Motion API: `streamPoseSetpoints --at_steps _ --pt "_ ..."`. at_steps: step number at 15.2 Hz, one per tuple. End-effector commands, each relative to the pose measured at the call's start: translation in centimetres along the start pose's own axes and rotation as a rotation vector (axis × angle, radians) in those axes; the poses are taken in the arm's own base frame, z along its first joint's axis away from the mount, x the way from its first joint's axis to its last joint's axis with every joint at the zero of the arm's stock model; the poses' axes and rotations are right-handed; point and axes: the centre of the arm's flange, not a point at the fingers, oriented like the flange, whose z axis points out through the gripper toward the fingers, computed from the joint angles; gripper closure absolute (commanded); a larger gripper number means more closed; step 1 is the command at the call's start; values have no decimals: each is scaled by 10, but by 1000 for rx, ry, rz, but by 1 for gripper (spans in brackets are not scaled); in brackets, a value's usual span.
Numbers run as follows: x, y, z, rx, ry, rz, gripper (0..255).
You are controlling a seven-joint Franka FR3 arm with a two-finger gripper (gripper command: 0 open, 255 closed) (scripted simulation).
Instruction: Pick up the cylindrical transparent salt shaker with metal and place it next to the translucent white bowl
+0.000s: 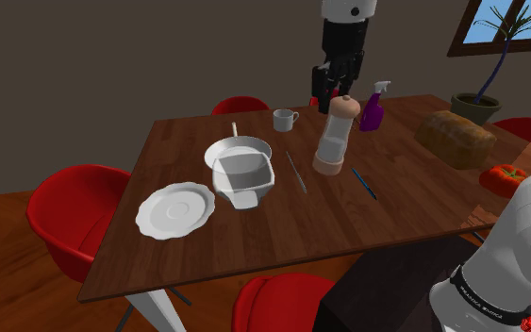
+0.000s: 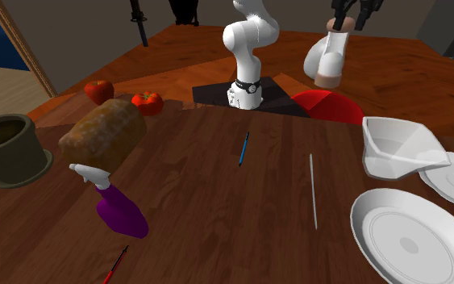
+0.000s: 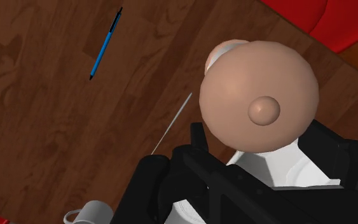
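The salt shaker (image 1: 337,137) has a pale body with a tan domed cap and tan base. It hangs tilted under my gripper (image 1: 340,87), base just over the table's middle. My gripper (image 2: 350,14) is shut on the cap end of the shaker (image 2: 328,56). In the wrist view the tan cap (image 3: 259,95) sits between the black fingers (image 3: 199,145). An angular white bowl (image 1: 244,177) stands toward the shoulder view's left of the shaker, with a round white bowl (image 1: 238,149) just behind it. Both show in the second exterior view: the angular bowl (image 2: 398,145) and the round one (image 2: 410,234).
A scalloped plate (image 1: 175,209), a thin grey rod (image 1: 296,173) and a blue pen (image 1: 365,184) lie on the wooden table (image 1: 414,203). A mug (image 1: 284,120), a purple spray bottle (image 1: 373,108), a bread loaf (image 1: 455,139) and tomatoes (image 1: 506,179) stand farther off. Red chairs (image 1: 70,212) ring the table.
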Motion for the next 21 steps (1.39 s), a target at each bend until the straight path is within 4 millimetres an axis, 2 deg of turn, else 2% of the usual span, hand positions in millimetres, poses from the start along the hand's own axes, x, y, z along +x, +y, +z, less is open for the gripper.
streamPoseSetpoints --at_steps 1,21 --pt "1 -1 12 0 1 0 255" --pt "-4 -11 117 0 1 0 255"
